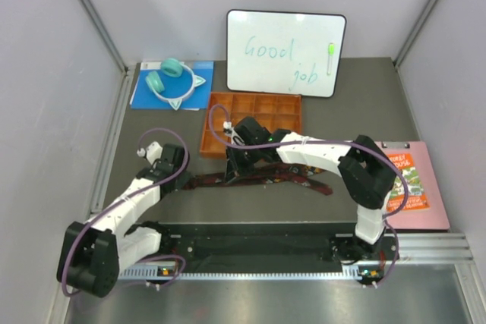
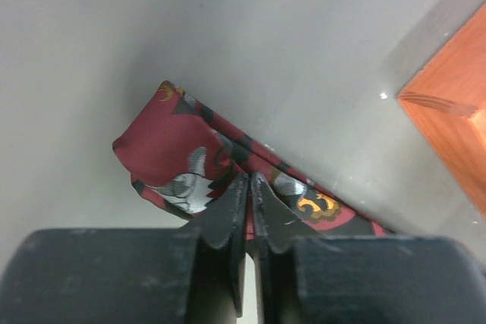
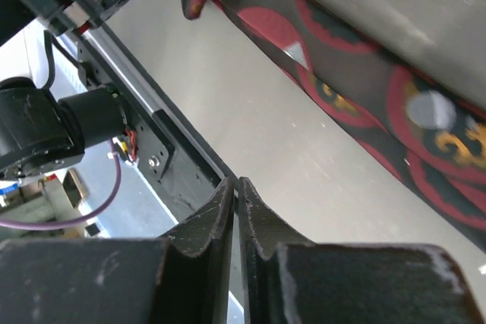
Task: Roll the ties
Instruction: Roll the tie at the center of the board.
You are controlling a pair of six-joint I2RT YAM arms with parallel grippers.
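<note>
One tie (image 1: 266, 178), dark maroon-red with a black pattern, lies stretched across the table in front of the orange tray. Its left end (image 2: 175, 149) is folded over on itself. My left gripper (image 1: 182, 177) sits at that end, and its jaws (image 2: 250, 180) are shut with red fabric pinched between the tips. My right gripper (image 1: 234, 174) hovers over the tie's middle. In the right wrist view its fingers (image 3: 236, 185) stand almost together with nothing between them, just off the tie (image 3: 357, 81), over bare table.
An orange compartment tray (image 1: 216, 123) stands just behind the tie; its corner shows in the left wrist view (image 2: 456, 127). A whiteboard (image 1: 285, 51), teal headphones (image 1: 171, 81) on a blue pad and a pink clipboard (image 1: 425, 218) surround the work area. The black base rail (image 3: 152, 111) runs along the near edge.
</note>
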